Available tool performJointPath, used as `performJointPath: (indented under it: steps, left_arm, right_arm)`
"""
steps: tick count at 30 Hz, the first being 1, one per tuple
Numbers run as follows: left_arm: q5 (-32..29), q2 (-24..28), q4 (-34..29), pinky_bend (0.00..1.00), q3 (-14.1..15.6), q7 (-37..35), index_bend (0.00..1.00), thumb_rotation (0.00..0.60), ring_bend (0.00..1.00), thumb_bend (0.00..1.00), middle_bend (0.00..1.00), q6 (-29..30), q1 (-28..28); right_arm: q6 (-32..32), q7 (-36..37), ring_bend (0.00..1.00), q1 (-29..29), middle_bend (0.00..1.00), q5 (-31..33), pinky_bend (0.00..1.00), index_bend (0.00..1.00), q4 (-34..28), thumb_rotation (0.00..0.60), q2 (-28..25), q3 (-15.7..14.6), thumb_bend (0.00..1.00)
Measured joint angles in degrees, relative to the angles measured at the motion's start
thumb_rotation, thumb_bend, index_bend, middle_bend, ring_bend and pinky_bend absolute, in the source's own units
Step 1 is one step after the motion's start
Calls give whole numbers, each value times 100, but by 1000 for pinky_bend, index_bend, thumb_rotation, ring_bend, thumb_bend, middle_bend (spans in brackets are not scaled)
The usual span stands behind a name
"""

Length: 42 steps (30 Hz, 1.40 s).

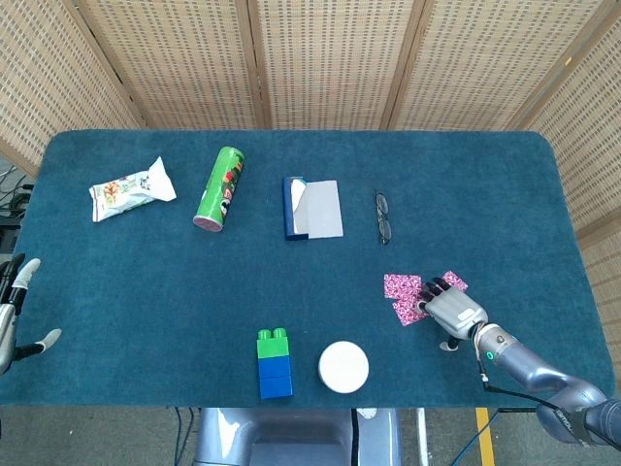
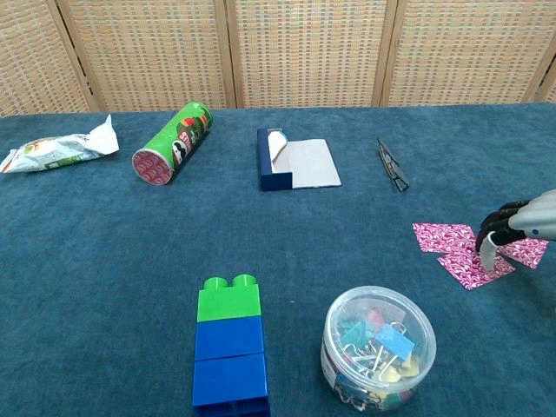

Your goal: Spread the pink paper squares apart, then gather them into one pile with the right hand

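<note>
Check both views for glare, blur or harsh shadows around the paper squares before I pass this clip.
Head view: even, soft light, no glare; pink paper squares sharp, right robot hand casts almost no shadow. Chest view: equally flat light, squares crisp, the hand cropped at the right edge; mild reflections only on the clear tub of binder clips.

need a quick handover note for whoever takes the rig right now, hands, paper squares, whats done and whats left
Right hand: fingers down on the pink paper squares, near the table's right front; whether it presses or only touches them I cannot tell.
Left hand: at the table's left edge, fingers apart, holding nothing.
Squares: three show, fanned out but overlapping in one cluster, in front of the eyeglasses.
Done: spreading is started; the squares are partly splayed.
Left: finish separating them so none overlap, then sweep them back into one pile with the right hand.
</note>
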<state>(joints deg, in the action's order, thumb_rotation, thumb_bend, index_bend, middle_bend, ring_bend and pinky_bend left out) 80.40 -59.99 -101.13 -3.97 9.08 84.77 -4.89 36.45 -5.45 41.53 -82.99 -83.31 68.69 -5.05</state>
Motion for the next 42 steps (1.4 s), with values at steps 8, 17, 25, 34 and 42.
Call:
performJointPath:
  steps: [8, 17, 25, 34, 42]
  left_arm:
    - [1, -12, 6, 0, -1, 7, 36, 600, 0, 175, 0, -5, -6]
    - [35, -26, 12, 0, 5, 4, 36, 600, 0, 175, 0, -26, -26]
    - [49, -25, 11, 0, 7, 5, 35, 600, 0, 175, 0, -22, -29]
    - [83, -23, -16, 0, 13, 14, 35, 600, 0, 175, 0, -5, -30]
    - [66, 0, 19, 0, 23, -60, 35, 600, 0, 176, 0, 35, 14]
  right_arm:
    - [-4, -4, 0, -27, 177, -24, 7, 272, -94, 600, -64, -52, 231]
    - [52, -47, 0, -97, 182, -45, 7, 272, -351, 600, -213, -123, 231]
    - [115, -104, 0, -164, 182, -15, 7, 272, -524, 600, -342, -157, 234]
    - [555, 116, 0, -207, 176, -47, 7, 308, -597, 600, -358, 148, 229]
    - [670, 161, 0, -141, 176, 245, 7, 330, -275, 600, 46, 495, 232]
